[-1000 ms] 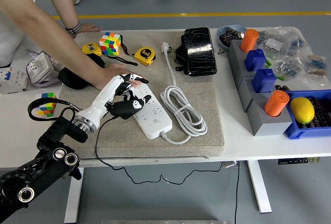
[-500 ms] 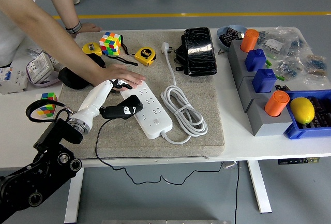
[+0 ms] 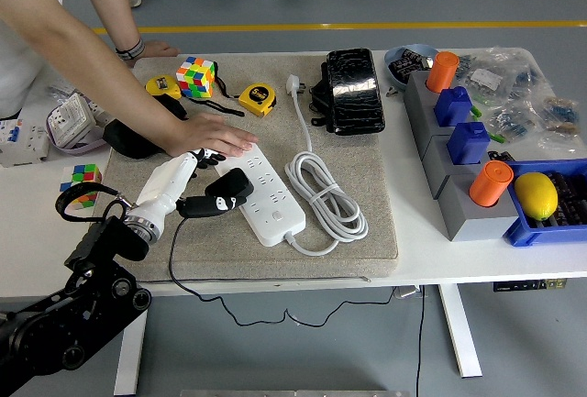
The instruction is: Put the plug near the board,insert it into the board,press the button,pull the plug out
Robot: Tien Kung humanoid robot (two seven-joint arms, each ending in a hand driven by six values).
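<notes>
A white power strip (image 3: 268,201) lies slantwise on the grey mat (image 3: 367,232), its white cord (image 3: 328,197) coiled to its right. A black plug (image 3: 220,197) rests on its side against the strip's left edge, with a thin black cable running down off the table's front. My left hand (image 3: 204,157) lies just left of the plug. Its fingers are stretched out above the plug and not wrapped round it, with the white forearm (image 3: 163,191) behind. A person's hand (image 3: 213,135) presses flat on the strip's far end, right over my fingertips. The person's other hand (image 3: 154,49) rests at the table's back.
Behind the strip lie a Rubik's cube (image 3: 195,76), two yellow tape measures (image 3: 257,99) and a black bag (image 3: 351,90). A second cube (image 3: 84,181) sits by my forearm. Grey holders with orange and blue parts (image 3: 459,131) and a blue bin with a lemon (image 3: 537,195) line the right side.
My left hand has drawn back to the lower left, off the strip. The black plug has come away from under the fingers and now lies at the strip's left edge.
</notes>
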